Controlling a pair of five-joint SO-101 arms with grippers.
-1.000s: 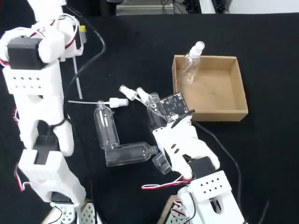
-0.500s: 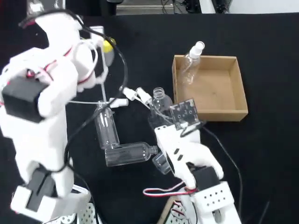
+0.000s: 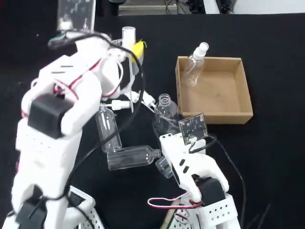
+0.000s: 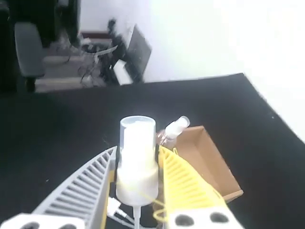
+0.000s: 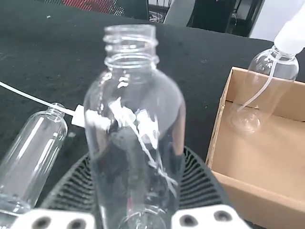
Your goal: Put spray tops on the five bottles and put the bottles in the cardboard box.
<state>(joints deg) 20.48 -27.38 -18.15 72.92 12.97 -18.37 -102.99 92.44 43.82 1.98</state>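
between left jaws, spray top (image 4: 137, 157); between right jaws, bottle (image 5: 136, 129)

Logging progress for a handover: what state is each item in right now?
Clear plastic bottle: upright, uncapped, gripped by right gripper.
White spray top: clamped in left gripper.
Clear spray-topped bottle: capped, inside brown cardboard box.
Two clear bottles on black table: lying down, uncapped.

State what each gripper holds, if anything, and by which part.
The left gripper holds a spray top by its white body; the right gripper holds an uncapped bottle by its lower body.
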